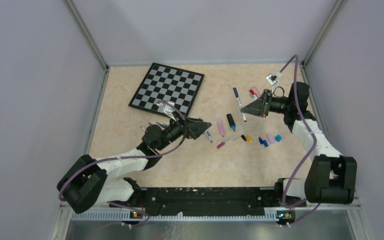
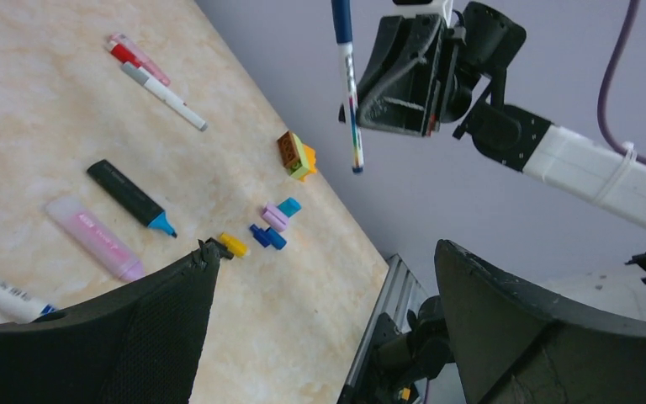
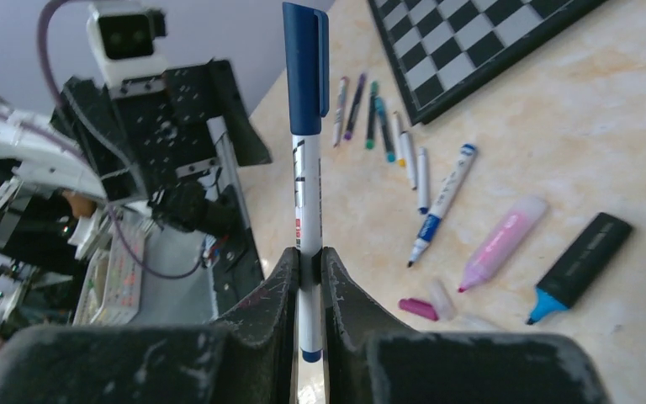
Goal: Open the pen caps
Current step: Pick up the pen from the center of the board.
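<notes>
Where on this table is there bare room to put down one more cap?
Free: the near strip between the loose caps and the black base rail; the strip left of the chessboard. Crowded: around the pink highlighter and those caps.

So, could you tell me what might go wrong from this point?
1. The right gripper pinches the pen near its tail, far from the blue cap; pulling the cap could tilt or slip it.
2. The open left gripper is apart from the pen; a misjudged approach could scatter the loose caps.
</notes>
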